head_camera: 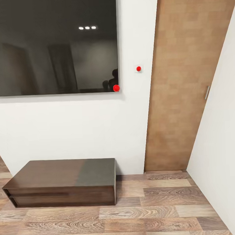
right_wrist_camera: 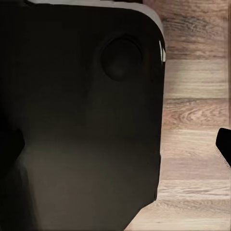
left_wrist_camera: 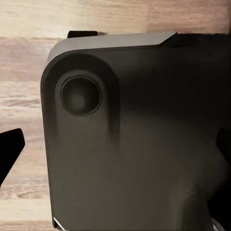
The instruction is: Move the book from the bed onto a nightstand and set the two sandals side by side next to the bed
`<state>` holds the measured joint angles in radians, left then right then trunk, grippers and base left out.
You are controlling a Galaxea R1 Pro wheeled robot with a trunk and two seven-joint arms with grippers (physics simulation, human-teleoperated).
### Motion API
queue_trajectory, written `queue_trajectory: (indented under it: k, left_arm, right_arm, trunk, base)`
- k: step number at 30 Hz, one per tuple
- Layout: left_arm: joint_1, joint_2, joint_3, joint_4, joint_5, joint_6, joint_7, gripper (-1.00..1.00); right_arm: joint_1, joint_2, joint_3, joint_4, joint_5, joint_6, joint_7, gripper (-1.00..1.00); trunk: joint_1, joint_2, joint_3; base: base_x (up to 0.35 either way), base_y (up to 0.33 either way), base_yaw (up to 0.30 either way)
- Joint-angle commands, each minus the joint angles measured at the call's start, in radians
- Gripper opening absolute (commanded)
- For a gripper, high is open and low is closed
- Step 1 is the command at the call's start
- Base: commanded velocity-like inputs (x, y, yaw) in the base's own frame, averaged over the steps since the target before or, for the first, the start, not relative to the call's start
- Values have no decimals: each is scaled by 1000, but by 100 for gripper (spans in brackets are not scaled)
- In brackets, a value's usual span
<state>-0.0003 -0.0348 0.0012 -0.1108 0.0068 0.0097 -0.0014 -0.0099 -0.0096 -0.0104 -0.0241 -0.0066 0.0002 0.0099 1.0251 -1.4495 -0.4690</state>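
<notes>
A white wall (head_camera: pixel 73 133) faces the robot. A big dark screen (head_camera: pixel 52 45) hangs at 11 o'clock. A low dark cabinet (head_camera: pixel 62 183) with a grey patch sits on the wood floor (head_camera: pixel 152 211) at 7 o'clock. A brown door (head_camera: pixel 184 80) stands at 2 o'clock.

Both wrist views look down at the robot's dark base (left_wrist_camera: pixel 134 139) over planks. Whether either gripper's fingers are apart or together, I cannot tell.
</notes>
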Motion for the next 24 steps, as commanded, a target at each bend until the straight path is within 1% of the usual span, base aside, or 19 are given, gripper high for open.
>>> queue_trajectory:
  k: [1, 5, 10, 18, 21, 24]
  left_arm:
    - [0, 0, 0, -7, 1, 1, 0, 100]
    - [-1, -4, 0, -29, 1, 2, 0, 100]
    - [-1, -9, -1, -58, 1, 3, 0, 100]
    - [-9, -9, -1, -103, 0, 0, 0, 100]
    - [-12, -6, 0, -120, 2, -17, 0, 100]
    - [-14, -6, 1, -136, 10, -34, 1, 100]
  right_arm:
    - [0, 0, -1, -6, -1, -1, 1, 100]
    - [-1, -5, -3, -29, -2, -13, 1, 100]
    - [-1, -33, -14, -57, -3, -18, 2, 100]
    - [-1, -78, -60, -102, -6, -17, 2, 100]
    - [-1, -95, -77, -119, -4, -24, 2, 100]
    - [-1, -96, -95, -136, -4, -30, 2, 100]
  trunk:
    - [0, 0, -1]
    - [0, 0, -1]
    - [0, 0, -1]
    - [0, 0, -1]
    - [0, 0, -1]
    - [0, 0, -1]
  base:
    - [0, 0, 0]
    - [0, 0, 0]
    - [0, 0, 0]
    - [0, 0, 0]
    - [0, 0, 0]
    - [0, 0, 0]
